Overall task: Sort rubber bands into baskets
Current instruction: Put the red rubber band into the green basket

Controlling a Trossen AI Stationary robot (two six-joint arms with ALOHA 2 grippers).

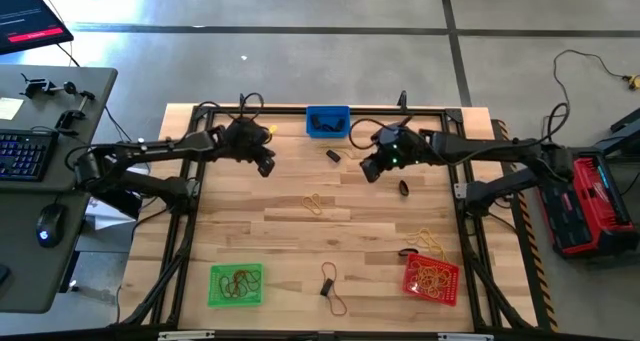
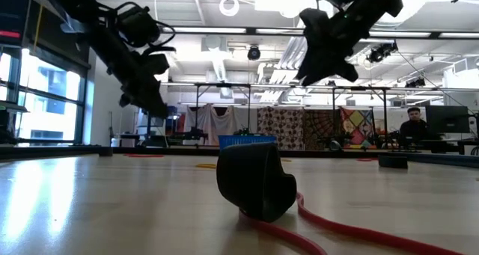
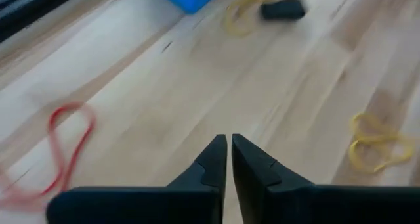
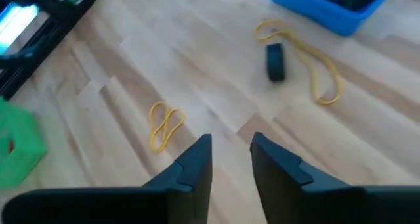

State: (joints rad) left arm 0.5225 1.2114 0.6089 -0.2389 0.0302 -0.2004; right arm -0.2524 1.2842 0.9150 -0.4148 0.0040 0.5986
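Wood table (image 1: pixel 290 241), L gripper (image 3: pixel 229 159) nearly closed – empty, R gripper (image 4: pixel 231 159) part-open – empty

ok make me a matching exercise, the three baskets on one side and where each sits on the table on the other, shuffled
Seen from the overhead camera.

Things:
1. blue basket
2. green basket
3. red basket

Places:
A. near edge of the table, on the left arm's side
B. far edge of the table, around the middle
C. near edge of the table, on the right arm's side

Pairs: 1-B, 2-A, 3-C
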